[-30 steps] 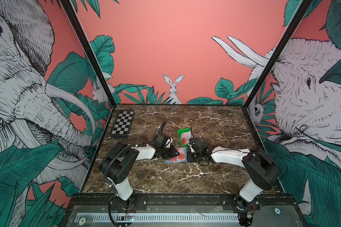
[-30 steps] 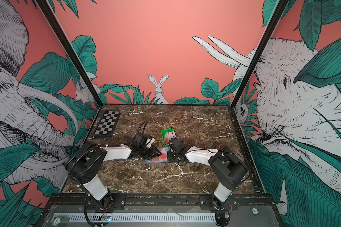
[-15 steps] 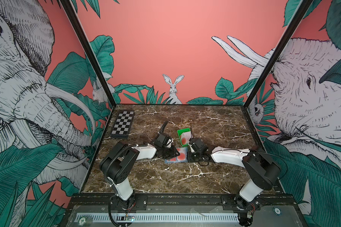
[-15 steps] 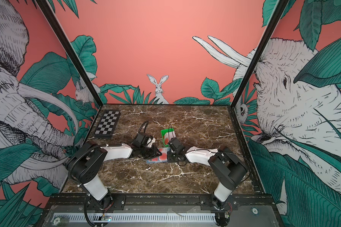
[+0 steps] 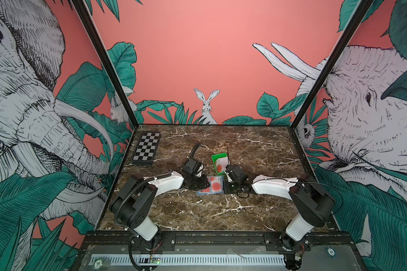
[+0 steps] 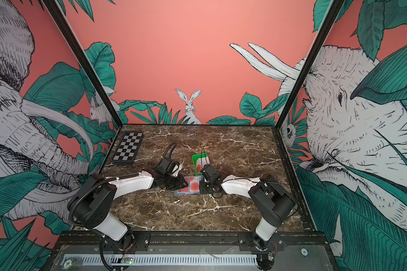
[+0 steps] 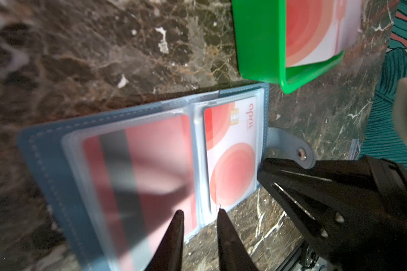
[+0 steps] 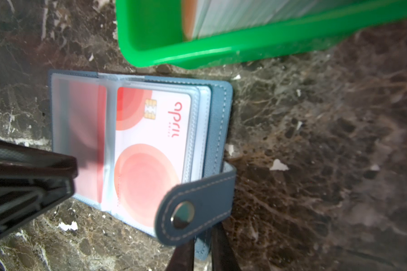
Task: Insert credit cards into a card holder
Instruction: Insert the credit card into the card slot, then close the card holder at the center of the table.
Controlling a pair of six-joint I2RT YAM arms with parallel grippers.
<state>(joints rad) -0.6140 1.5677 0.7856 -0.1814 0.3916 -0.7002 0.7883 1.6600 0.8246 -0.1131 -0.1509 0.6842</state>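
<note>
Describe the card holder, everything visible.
The card holder is a slate-blue, leather-look booklet with pale stitching, lying open on the marble table beside the green tray. Its clear sleeves hold a face-up card and a reversed card with a dark stripe. Its snap tab curls upward. The right gripper pinches its cover edge; the left gripper, tips parted, is at the sleeves.

Robotics lab test cell, staged rather than lived in: marble-patterned worktop (image 5: 256, 145) boxed on three sides by printed jungle-mural panels (image 5: 207, 58) set between black frame posts (image 5: 104, 63); pair of white-and-black robot arms (image 5: 165, 184) mounted on a black rail (image 5: 221, 239) along the front edge; black-and-white checkerboard (image 5: 146, 149) flat near the far left corner; slotted cable duct (image 5: 197, 259) below the rail.
</note>
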